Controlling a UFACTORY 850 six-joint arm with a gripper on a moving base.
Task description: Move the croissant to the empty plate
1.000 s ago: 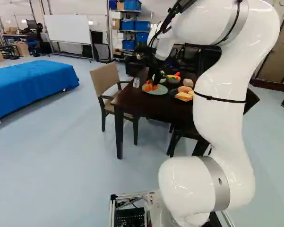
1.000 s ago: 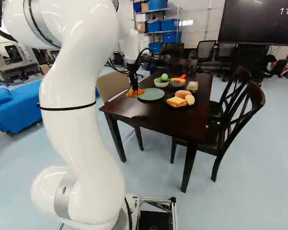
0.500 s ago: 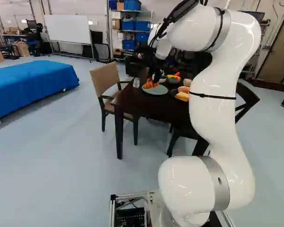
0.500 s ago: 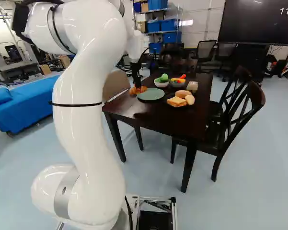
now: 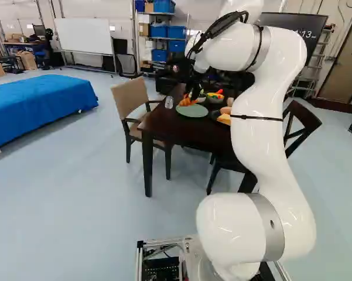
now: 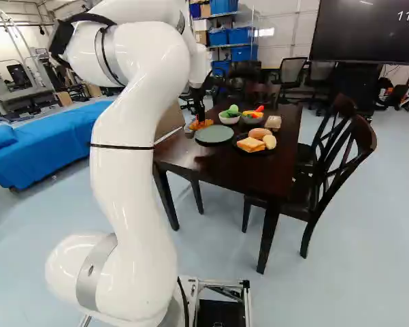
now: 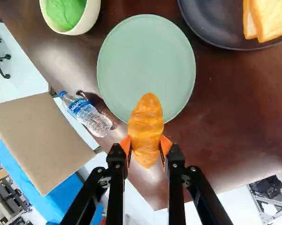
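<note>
Fingers (image 7: 175,157) and croissant (image 7: 148,124) have travelled together since the earlier frames, farther from the base and along the far side of the green plate (image 7: 145,61) in the left base view; the arm (image 5: 259,134) has shifted against its foot joint, while the table (image 7: 230,122) keeps its place.

The fingers are clamped on the croissant, orange pads (image 7: 166,144) pressing both flanks toward its rear end. Its front end reaches over the plate's rim; the rear points back toward the table's edge. Whether it touches the plate I cannot tell.

I'd expect it to be light, with a little give or a firm moulded skin, and hardly fragile. Its tapered, ridged shape could let it pivot or slip, the hold being well behind the middle. A grip across the waist would balance better, but a modest, steady squeeze should serve for so short a move.

Beyond it, the plate's bare middle offers ample room: lift enough to clear the rim, go forward, then lower. A bottle (image 7: 87,114) stands close by on one side, so keep sideways sweeps small. Farther off are the pale bowl (image 7: 93,16) and the dark plate (image 7: 206,28) with bread (image 7: 272,18).
</note>
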